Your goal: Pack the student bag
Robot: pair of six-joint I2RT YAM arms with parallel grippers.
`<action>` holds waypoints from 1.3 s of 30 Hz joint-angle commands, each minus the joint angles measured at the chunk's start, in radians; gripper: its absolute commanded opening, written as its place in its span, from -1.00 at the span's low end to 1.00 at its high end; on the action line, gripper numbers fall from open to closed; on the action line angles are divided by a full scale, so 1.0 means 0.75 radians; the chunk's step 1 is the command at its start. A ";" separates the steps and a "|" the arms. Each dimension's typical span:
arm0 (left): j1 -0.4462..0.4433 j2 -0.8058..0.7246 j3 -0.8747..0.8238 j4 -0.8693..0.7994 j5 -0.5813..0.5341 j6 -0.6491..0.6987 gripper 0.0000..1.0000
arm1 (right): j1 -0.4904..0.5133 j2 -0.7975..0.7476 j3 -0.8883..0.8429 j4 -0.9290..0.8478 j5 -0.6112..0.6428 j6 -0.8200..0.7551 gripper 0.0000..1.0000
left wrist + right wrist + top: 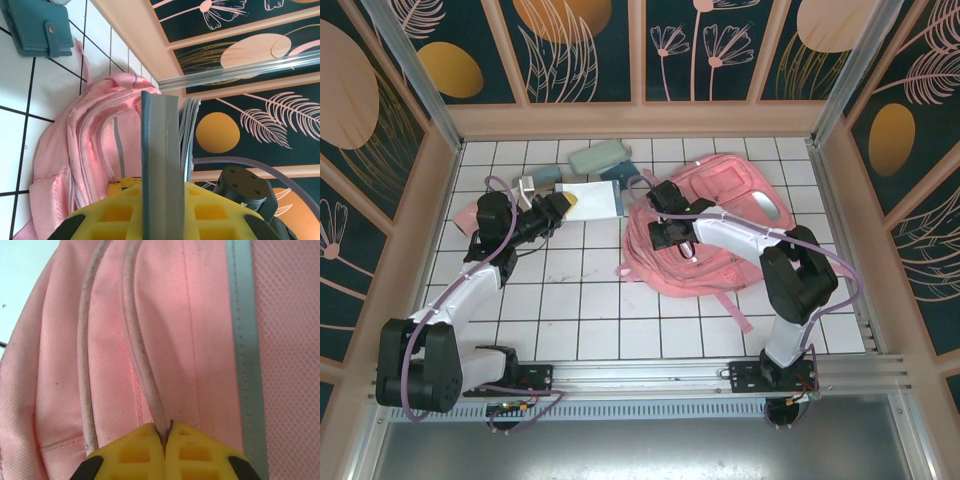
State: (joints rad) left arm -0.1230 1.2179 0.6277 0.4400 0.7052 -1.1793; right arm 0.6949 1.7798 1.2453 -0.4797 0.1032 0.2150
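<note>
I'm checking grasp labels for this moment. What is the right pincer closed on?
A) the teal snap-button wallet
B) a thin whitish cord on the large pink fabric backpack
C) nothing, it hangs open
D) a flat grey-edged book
B: in the right wrist view the yellow tips of the right pincer meet around a thin whitish cord lying against the large pink fabric backpack.

On the white tiled surface point(570, 300), a pale green pouch point(600, 157) lies in the upper middle of the overhead view. A teal snap-flap wallet point(37, 27) sits just beside its right end. A white book point(592, 198) is below them. A small pale object point(527, 186), too small to identify, sits left of the book, and a flat pink item point(463, 213) lies near the left edge. Dark floral wall panels point(580, 50) enclose everything.
</note>
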 commanded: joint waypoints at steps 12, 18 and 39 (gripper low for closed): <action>0.007 -0.053 -0.099 0.032 -0.101 0.028 -1.00 | -0.118 -0.254 0.298 -0.109 -0.005 0.015 -1.00; -0.045 -0.034 -0.130 0.091 -0.185 0.001 -1.00 | -0.261 -0.305 0.475 -0.114 -0.315 0.032 -1.00; -0.684 0.638 0.327 0.458 -0.559 -0.238 -1.00 | -0.508 -0.334 0.531 0.082 -0.899 0.297 -1.00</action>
State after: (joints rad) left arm -0.5961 1.6344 0.7944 0.6720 0.3237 -1.3117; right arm 0.3145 1.5948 1.6016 -0.6014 -0.4618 0.3855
